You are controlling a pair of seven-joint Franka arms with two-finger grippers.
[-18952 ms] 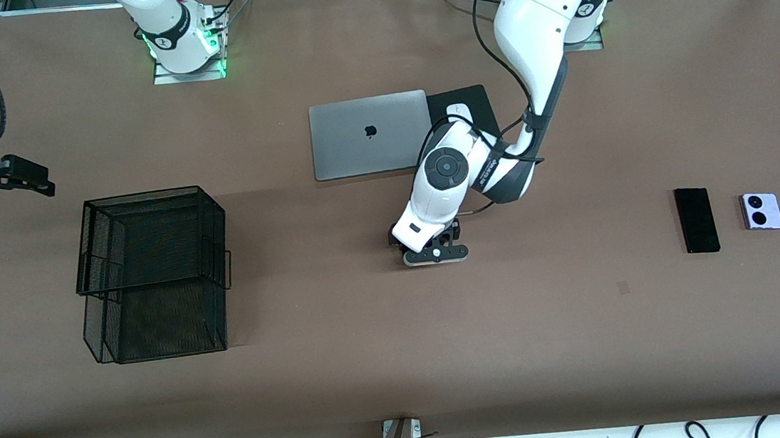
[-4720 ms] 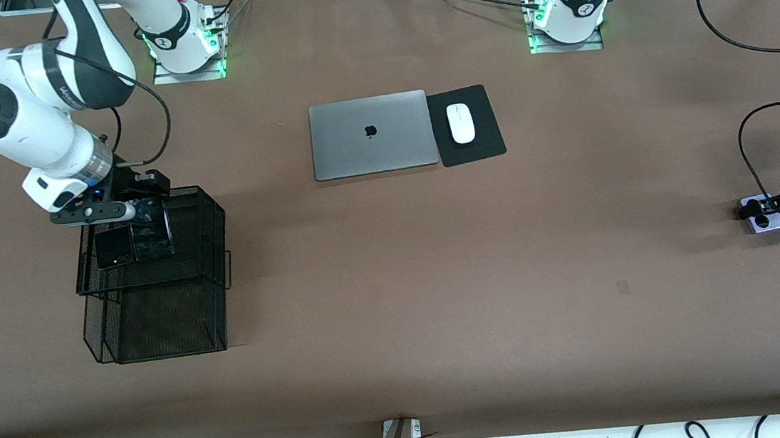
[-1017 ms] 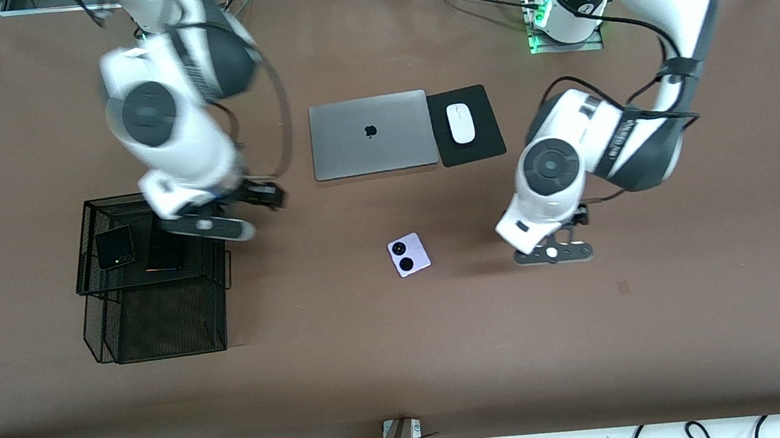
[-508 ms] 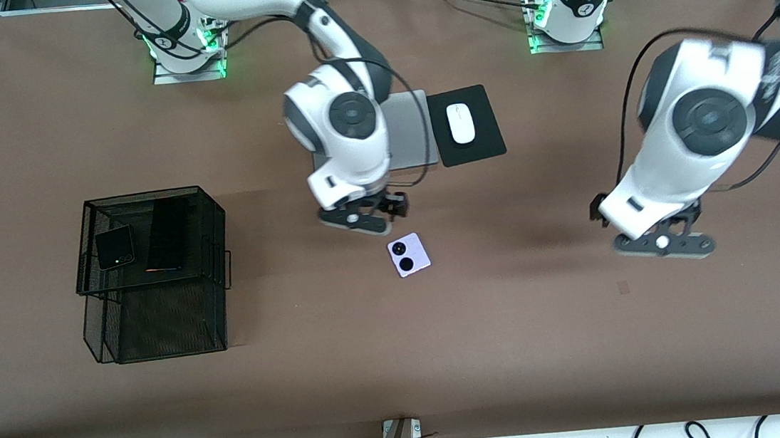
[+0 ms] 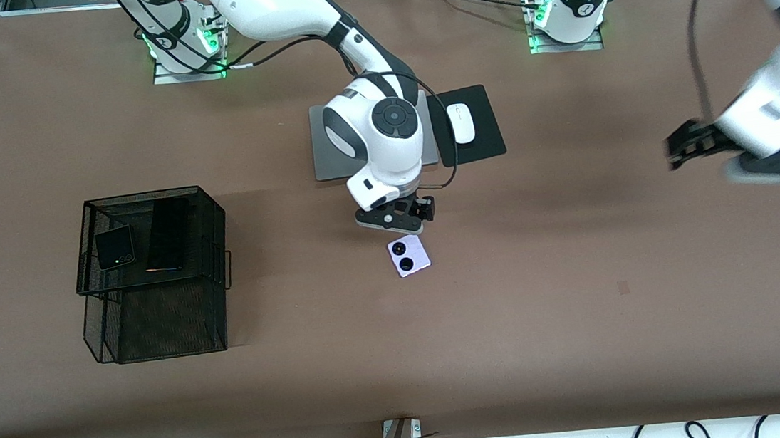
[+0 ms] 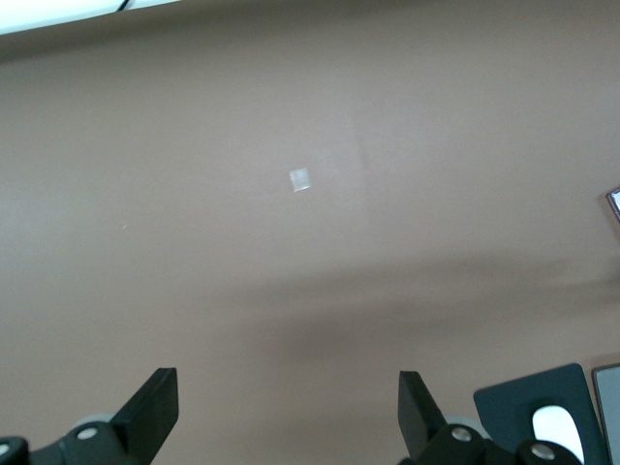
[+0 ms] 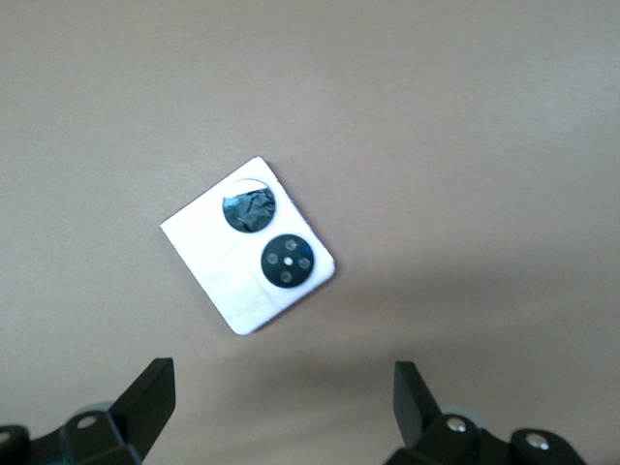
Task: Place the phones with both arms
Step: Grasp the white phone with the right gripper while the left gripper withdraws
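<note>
The lavender-white phone (image 5: 408, 256) with two black circles lies flat on the brown table near the middle. My right gripper (image 5: 396, 220) hangs open just above the table beside it, toward the laptop. In the right wrist view the phone (image 7: 248, 246) lies ahead of the open, empty gripper (image 7: 281, 397), not between its fingers. The black flip phone (image 5: 113, 247) and the slim black slab phone (image 5: 166, 235) lie in the top tier of the black wire basket (image 5: 157, 327). My left gripper (image 5: 771, 168) is up over the left arm's end of the table; it is open and empty (image 6: 286, 402).
The grey laptop (image 5: 326, 153), partly covered by the right arm, lies beside a black mouse pad (image 5: 486, 142) with the white mouse (image 5: 461, 123). A small tape patch (image 5: 623, 287) is on the table. Cables run along the table edge nearest the camera.
The slab phone went into the basket and the lavender phone came to the table's middle. In the last second the right gripper shifted slightly beside the lavender phone. The left arm pulled away to its end.
</note>
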